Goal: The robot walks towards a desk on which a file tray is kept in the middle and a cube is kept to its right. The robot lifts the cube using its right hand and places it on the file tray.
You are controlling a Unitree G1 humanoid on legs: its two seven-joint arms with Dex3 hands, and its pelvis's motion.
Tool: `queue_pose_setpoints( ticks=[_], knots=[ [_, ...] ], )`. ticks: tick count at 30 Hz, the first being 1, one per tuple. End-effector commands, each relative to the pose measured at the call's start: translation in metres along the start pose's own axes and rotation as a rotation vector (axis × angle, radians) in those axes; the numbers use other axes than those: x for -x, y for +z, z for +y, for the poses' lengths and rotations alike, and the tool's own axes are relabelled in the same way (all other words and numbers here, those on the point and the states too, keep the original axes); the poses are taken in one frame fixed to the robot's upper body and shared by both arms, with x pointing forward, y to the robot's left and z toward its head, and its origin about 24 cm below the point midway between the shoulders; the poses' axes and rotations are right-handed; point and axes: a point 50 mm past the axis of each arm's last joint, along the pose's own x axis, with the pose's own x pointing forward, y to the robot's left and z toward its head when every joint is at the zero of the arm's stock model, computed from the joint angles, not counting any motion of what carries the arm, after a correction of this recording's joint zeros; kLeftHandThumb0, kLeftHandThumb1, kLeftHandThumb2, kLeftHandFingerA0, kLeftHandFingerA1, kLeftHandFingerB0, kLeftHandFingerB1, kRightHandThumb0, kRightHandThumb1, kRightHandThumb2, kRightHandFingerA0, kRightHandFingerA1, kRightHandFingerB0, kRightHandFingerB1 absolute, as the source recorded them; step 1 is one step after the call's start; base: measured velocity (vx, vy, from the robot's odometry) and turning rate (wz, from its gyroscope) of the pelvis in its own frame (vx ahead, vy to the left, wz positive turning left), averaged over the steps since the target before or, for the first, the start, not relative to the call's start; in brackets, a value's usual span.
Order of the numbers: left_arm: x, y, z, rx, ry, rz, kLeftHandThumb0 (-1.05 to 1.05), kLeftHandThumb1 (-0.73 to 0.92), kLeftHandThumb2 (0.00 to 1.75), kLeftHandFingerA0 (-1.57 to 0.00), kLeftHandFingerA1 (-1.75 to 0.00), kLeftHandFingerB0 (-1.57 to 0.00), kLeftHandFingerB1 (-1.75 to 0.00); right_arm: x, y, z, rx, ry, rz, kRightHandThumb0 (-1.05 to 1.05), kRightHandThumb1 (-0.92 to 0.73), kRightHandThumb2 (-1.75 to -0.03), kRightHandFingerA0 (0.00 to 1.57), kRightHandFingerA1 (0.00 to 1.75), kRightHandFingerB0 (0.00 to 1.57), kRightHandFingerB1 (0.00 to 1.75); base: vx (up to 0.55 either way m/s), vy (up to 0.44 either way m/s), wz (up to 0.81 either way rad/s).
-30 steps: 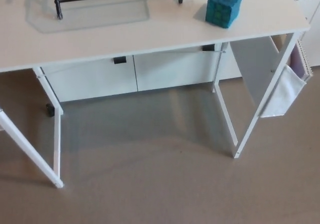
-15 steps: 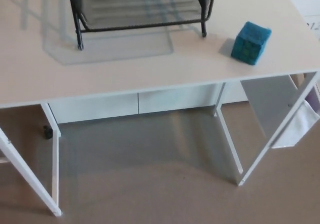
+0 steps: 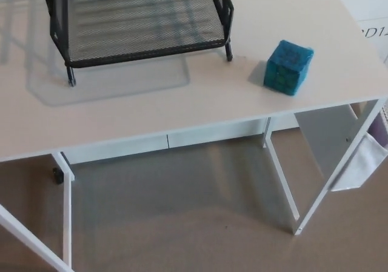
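White desk (image 3: 182, 111) seen closer than a moment ago, the camera having moved, black mesh file tray (image 3: 139, 26) now showing more fully, teal cube (image 3: 288, 66) on bare desktop right of it, apart, near the front edge, neither robot hand visible.

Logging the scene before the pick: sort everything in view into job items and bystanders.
Job items: cube; file tray; desk.
Bystanders: white fabric pocket hanging at the desk's right end; floor.
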Motion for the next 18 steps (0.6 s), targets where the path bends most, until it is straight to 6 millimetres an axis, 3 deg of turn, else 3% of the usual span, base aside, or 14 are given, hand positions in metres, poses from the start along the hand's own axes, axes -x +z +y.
queue_pose_setpoints(
  ticks=[1, 2, 3, 4, 5, 6, 8, 9, 12, 13, 14, 15, 16, 18],
  knots=[
    [0.0021, -0.0019, 0.0049, 0.003, 0.015, 0.029, -0.97, 0.58, 1.17, -0.23, -0.75, -0.10, -0.64, 0.0002, -0.0002, 0.0009, -0.068, 0.022, -0.014, -0.86, -0.63, -0.71, 0.01, 0.33, 0.02, 0.26, 0.04, 0.187, -0.11],
    [0.0016, -0.0017, 0.0055, -0.013, 0.021, 0.029, -0.99, 0.59, 1.18, -0.26, -0.76, -0.12, -0.65, 0.0001, -0.0005, 0.0009, -0.069, 0.042, -0.004, -0.91, -0.62, -0.99, 0.07, 0.18, 0.07, 0.22, -0.05, 0.206, -0.07],
    [0.0021, -0.0013, 0.0060, -0.016, 0.018, 0.024, -1.01, 0.60, 1.18, -0.24, -0.76, -0.10, -0.65, -0.0005, -0.0003, 0.0010, 0.003, 0.009, 0.015, -0.88, -0.77, -0.64, 0.05, 0.40, 0.02, 0.30, 0.05, 0.434, -0.16],
    [0.0022, -0.0013, 0.0063, 0.001, 0.016, 0.024, -1.01, 0.59, 1.17, -0.23, -0.76, -0.10, -0.65, -0.0003, -0.0001, 0.0001, 0.000, 0.016, 0.012, -0.86, -0.60, -1.02, 0.09, 0.35, 0.00, 0.29, 0.04, 0.413, -0.09],
    [0.0023, -0.0013, 0.0064, 0.003, 0.016, 0.024, -1.01, 0.59, 1.17, -0.23, -0.76, -0.10, -0.65, -0.0003, -0.0001, 0.0000, 0.000, 0.017, 0.011, -0.86, -0.60, -1.02, 0.09, 0.35, 0.00, 0.29, 0.05, 0.398, 0.00],
    [0.0014, -0.0025, 0.0066, 0.032, 0.011, 0.030, -0.99, 0.58, 1.18, -0.15, -0.73, -0.12, -0.61, -0.0006, 0.0006, -0.0013, 0.030, 0.018, 0.028, -0.88, -0.78, -0.64, 0.05, 0.44, 0.00, 0.29, 0.09, 0.127, 0.08],
    [0.0020, -0.0014, 0.0067, 0.006, 0.009, 0.023, -1.00, 0.60, 1.19, -0.17, -0.73, -0.12, -0.63, 0.0007, 0.0005, -0.0029, 0.006, 0.028, -0.002, -0.85, -0.77, -0.64, 0.07, 0.40, 0.01, 0.27, 0.10, 0.060, 0.03],
    [0.0021, -0.0019, 0.0065, -0.003, 0.011, 0.023, -1.01, 0.61, 1.20, -0.22, -0.77, -0.13, -0.63, 0.0005, 0.0006, -0.0032, 0.024, 0.030, 0.009, -0.88, -0.62, -1.01, 0.07, 0.45, 0.00, 0.27, 0.10, 0.022, 0.02],
    [0.0021, -0.0018, 0.0064, -0.032, 0.018, 0.027, -1.04, 0.63, 1.21, -0.27, -0.79, -0.11, -0.66, 0.0006, 0.0008, -0.0014, -0.065, 0.042, -0.016, -0.87, -0.73, -0.62, 0.04, 0.42, 0.01, 0.29, 0.05, -0.002, 0.07],
    [0.0022, -0.0018, 0.0066, -0.024, 0.021, 0.029, -1.04, 0.62, 1.20, -0.26, -0.79, -0.11, -0.65, 0.0005, 0.0012, -0.0013, 0.093, 0.044, -0.005, -0.97, -0.69, -1.07, 0.09, 0.38, 0.00, 0.15, 0.06, -0.021, 0.10],
    [0.0021, -0.0006, 0.0068, -0.018, 0.025, 0.026, -1.04, 0.61, 1.20, -0.27, -0.79, -0.12, -0.65, -0.0001, 0.0018, -0.0002, 0.025, 0.037, -0.002, -0.89, -0.78, -0.64, 0.09, 0.45, 0.00, 0.24, 0.00, 0.000, 0.00],
    [0.0025, 0.0002, 0.0066, -0.022, 0.029, 0.025, -1.04, 0.61, 1.21, -0.29, -0.80, -0.11, -0.66, 0.0000, 0.0016, -0.0005, 0.034, 0.029, -0.003, -0.87, -0.61, -1.02, 0.11, 0.50, 0.00, 0.26, 0.07, -0.008, 0.16],
    [0.0022, 0.0002, 0.0065, -0.026, 0.029, 0.027, -1.04, 0.60, 1.19, -0.29, -0.80, -0.13, -0.67, 0.0003, 0.0017, -0.0007, 0.024, 0.026, -0.013, -0.87, -0.78, -0.64, 0.10, 0.49, 0.00, 0.29, 0.06, -0.018, 0.13],
    [0.0014, -0.0020, 0.0060, 0.008, 0.026, 0.024, -0.99, 0.58, 1.17, -0.19, -0.75, -0.13, -0.64, 0.0000, 0.0029, -0.0009, -0.012, 0.012, -0.011, -0.86, -0.76, -0.63, 0.05, 0.45, 0.01, 0.33, 0.05, -0.021, 0.52]
  ],
)
